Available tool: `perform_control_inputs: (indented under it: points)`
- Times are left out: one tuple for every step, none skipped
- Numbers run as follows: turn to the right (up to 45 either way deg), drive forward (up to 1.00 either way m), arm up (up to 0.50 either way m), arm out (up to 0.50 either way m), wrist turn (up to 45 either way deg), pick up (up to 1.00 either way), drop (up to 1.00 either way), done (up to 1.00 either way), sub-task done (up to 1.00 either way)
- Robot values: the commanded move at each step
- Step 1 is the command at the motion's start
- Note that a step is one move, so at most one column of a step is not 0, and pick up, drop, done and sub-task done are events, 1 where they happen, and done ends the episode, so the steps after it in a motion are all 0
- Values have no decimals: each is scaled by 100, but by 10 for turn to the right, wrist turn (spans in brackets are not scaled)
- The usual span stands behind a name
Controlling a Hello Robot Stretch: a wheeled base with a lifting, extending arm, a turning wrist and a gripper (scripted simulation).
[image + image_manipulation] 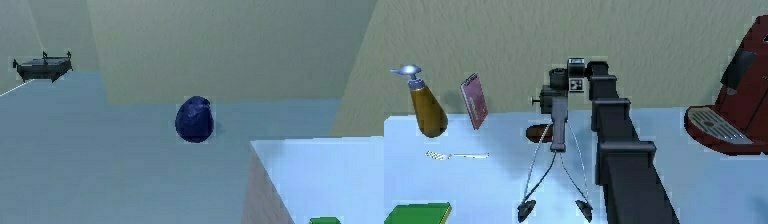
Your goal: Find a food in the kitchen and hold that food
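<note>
Bottle (427, 108), book (476, 101), coffee machine (736, 100)

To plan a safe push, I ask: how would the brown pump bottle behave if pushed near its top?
The brown pump bottle stands upright, with a wide belly and narrow neck, so a high push would probably tip it. Its sides look smooth and rounded, so it may slip when grasped and roll once fallen.

The rounded blob (195, 120) is navy, bottle (427, 110) brown, coffee machine (740, 80) dark red.
</note>
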Motion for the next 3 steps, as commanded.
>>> perform_control_inputs:
  points:
    - [0, 0, 0, 0, 450, 0, 0, 0, 0]
    - [0, 0, 0, 0, 450, 0, 0, 0, 0]
    - [0, 0, 0, 0, 450, 0, 0, 0, 0]
